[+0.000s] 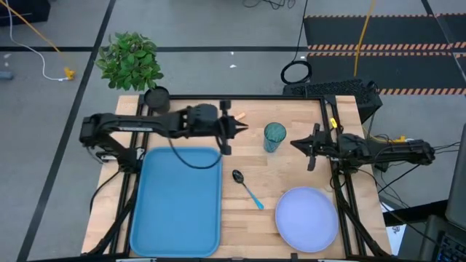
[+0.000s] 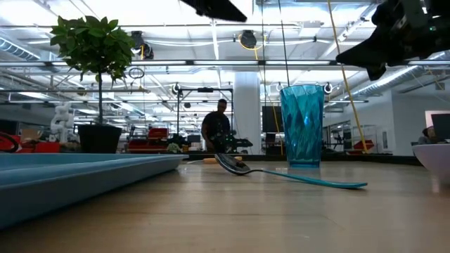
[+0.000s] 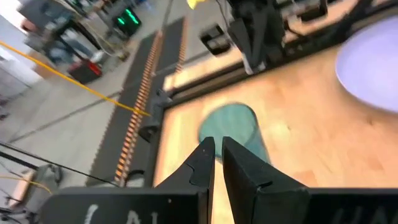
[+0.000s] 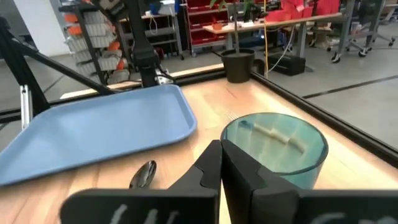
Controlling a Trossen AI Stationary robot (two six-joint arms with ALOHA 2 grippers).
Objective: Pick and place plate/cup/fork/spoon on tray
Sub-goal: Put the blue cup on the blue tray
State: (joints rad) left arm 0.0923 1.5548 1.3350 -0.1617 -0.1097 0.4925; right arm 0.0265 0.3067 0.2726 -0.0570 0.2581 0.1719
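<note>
The teal cup [image 1: 274,136] stands upright on the wooden table, and also shows in the low view [image 2: 302,126]. The orange-handled fork [image 1: 237,115] lies at the far side, partly under my left gripper [image 1: 244,129]. That gripper is shut and empty, high above the table, left of the cup [image 3: 229,123]. My right gripper [image 1: 295,143] is shut and empty, just right of the cup [image 4: 275,149]. The spoon [image 1: 247,188] lies between the blue tray [image 1: 178,196] and the lavender plate [image 1: 306,217], which lies flat at the near right.
A potted plant [image 1: 131,62] in a black pot [image 1: 156,98] stands at the table's far left corner, behind the tray. A black frame rail [image 1: 240,97] runs along the far edge. Bare wood lies between the cup and the plate.
</note>
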